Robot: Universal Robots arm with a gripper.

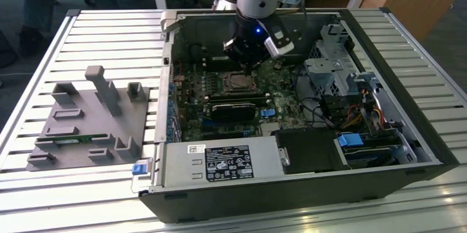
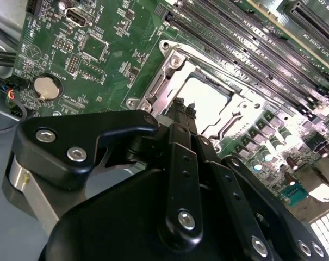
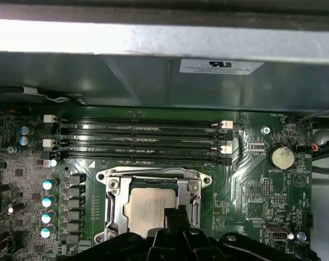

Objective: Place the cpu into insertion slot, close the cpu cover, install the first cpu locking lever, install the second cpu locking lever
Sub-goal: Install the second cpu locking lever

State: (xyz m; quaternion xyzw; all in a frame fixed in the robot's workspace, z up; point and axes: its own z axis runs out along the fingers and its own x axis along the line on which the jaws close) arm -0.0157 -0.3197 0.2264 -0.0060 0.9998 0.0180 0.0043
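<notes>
Inside the open computer case (image 1: 397,47), gripper (image 1: 248,60) low over the socket (image 1: 237,81). Fingertips (image 2: 179,104) drawn together, clamped on nothing, hanging just above the socket's near edge in both wrist views, over the chip's edge; cannot tell whether touching. Chip (image 3: 148,206) seated flat in the socket, dull grey top showing through the window of the cover (image 3: 116,209). Cover lying down flat around the chip, silvery frame showing on three sides of it in the second wrist view (image 2: 172,65).

Just beyond the socket, toward the case wall, four long memory slots (image 3: 137,142) side by side. Off to one side of the socket, on the green board, a round coin battery (image 3: 280,157). Well apart from the socket, outside the case on the slatted table (image 1: 109,30), a grey parts holder (image 1: 87,123).
</notes>
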